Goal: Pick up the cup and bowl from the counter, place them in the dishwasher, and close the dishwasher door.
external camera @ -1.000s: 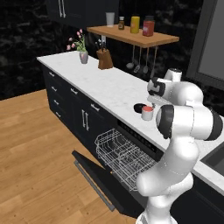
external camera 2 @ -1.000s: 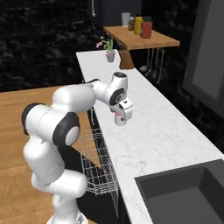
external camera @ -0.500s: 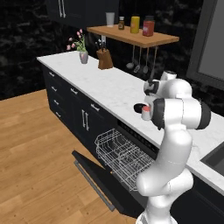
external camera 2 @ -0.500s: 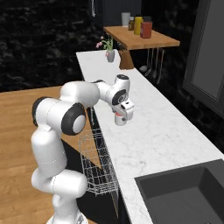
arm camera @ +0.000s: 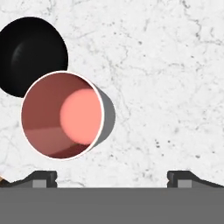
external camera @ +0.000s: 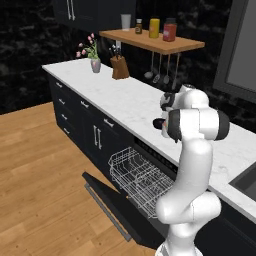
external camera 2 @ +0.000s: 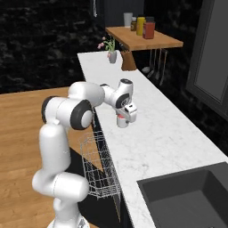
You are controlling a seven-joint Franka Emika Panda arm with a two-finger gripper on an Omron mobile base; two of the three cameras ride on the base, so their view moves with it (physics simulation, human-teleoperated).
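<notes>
The cup (arm camera: 62, 115) stands upright on the table (arm camera: 166, 87), red mouth facing the tool (arm camera: 112, 178). The bowl (arm camera: 30, 54) sits rim-up, touching it. The tool's fingertips stand wide apart, gripping nothing.

Below your wide-open claw (arm camera: 111, 177), the cup (arm camera: 63, 115) sits off toward one fingertip (arm camera: 41, 178), with the bowl (arm camera: 31, 54) pressed close behind it, leaving no gap to slip between the two. Bare worktop (arm camera: 166, 87) spreads free on the cup's other side. Farther along the worktop, the knife block (external camera: 119, 67) and flower vase (external camera: 95, 64) stand close together. In front of the cabinets, the lowered dishwasher door (external camera: 107, 197) and pulled-out rack (external camera: 142, 180) fill the floor space.
</notes>
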